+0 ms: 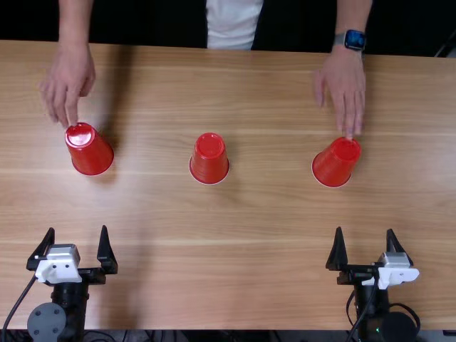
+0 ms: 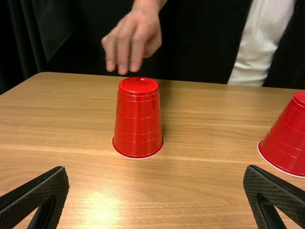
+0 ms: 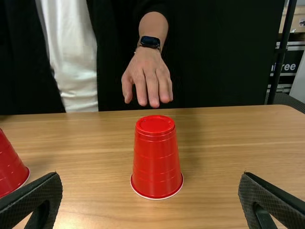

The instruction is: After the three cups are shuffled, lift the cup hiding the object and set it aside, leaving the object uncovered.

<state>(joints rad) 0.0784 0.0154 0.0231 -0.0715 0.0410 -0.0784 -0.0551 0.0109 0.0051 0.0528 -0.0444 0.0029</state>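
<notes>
Cups [image 1: 209, 158] are judged mid-shuffle, with a person's hands [image 1: 68, 82] at the outer two. Left gripper [image 1: 77, 246] and right gripper [image 1: 363, 248] are held spread at the near edge of the table [image 1: 228, 214]; waiting is called for.

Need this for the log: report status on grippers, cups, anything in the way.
Left gripper, right gripper open, near edge. Left cup, middle cup, right cup upside down, in a row. One hand above left cup, other hand above right.

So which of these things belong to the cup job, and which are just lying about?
Job: left cup, middle cup, right cup; person's hand by the left one, other hand by the right; left gripper, right gripper, both open.
Not the job: wristwatch, table.
</notes>
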